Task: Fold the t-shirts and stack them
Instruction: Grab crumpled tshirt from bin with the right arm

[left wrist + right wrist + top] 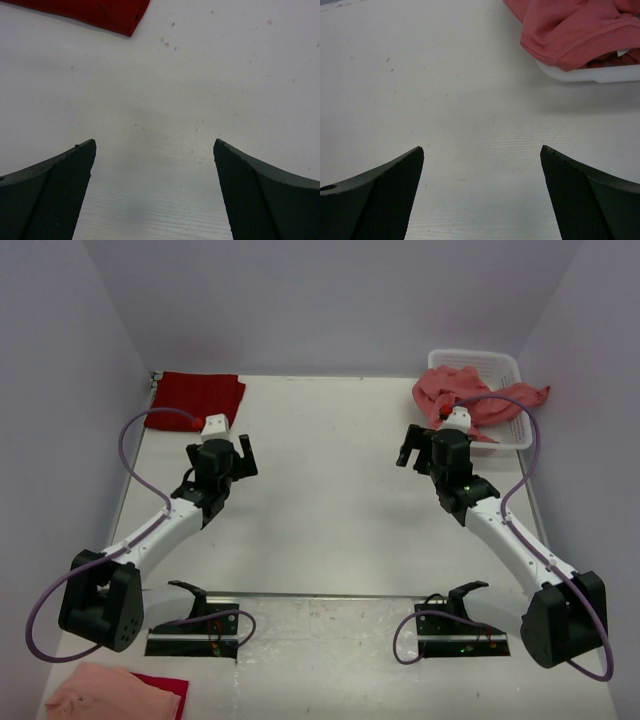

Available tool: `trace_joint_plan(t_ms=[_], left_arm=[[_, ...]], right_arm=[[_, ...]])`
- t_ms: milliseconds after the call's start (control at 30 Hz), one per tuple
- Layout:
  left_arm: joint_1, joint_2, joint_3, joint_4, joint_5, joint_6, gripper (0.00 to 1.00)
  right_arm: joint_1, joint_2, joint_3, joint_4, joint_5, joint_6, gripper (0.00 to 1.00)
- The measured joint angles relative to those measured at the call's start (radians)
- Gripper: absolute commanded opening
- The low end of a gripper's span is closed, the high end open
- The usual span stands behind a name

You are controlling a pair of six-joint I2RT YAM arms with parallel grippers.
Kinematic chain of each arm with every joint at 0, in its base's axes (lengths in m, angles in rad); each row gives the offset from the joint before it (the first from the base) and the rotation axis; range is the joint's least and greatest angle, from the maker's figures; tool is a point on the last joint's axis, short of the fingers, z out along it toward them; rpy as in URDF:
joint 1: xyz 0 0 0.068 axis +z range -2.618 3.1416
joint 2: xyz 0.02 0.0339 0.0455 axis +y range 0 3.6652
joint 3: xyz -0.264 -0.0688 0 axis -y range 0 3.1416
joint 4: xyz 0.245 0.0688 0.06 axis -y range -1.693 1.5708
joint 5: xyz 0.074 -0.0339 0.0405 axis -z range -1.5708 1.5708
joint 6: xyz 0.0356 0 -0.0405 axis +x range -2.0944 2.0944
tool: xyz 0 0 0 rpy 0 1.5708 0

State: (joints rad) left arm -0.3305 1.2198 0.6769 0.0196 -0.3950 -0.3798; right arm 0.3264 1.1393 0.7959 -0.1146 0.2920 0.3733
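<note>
A crimson t-shirt (pixel 195 398) lies folded at the table's back left corner; its edge shows at the top of the left wrist view (pixel 100 12). A salmon t-shirt (pixel 470 395) lies crumpled in and over the white mesh basket (pixel 505 365) at the back right; it shows in the right wrist view (pixel 575 30) with a small white label. My left gripper (pixel 240 455) is open and empty over bare table, just in front of the crimson shirt. My right gripper (pixel 412 448) is open and empty over bare table, left of the basket.
A peach-pink cloth (pixel 115 692) lies over a red one at the near left corner, in front of the left arm base. Purple cables loop beside both arms. The white walls close in the table at the back and sides.
</note>
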Motion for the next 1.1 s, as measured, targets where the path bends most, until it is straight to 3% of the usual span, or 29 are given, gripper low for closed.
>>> trace_joint_plan(t_ms=[833, 933, 1100], left_arm=[[-0.005, -0.039, -0.001, 0.0, 0.02, -0.005, 1.0], [-0.009, -0.046, -0.001, -0.001, 0.033, -0.004, 1.0], [-0.018, -0.098, -0.001, -0.017, 0.056, -0.006, 1.0]], right_arm=[[-0.001, -0.014, -0.016, 0.023, -0.003, -0.032, 0.99], [-0.043, 0.03, 0.063, -0.004, 0.003, -0.04, 0.99], [-0.224, 0.164, 0.268, -0.03, -0.037, -0.007, 0.99]])
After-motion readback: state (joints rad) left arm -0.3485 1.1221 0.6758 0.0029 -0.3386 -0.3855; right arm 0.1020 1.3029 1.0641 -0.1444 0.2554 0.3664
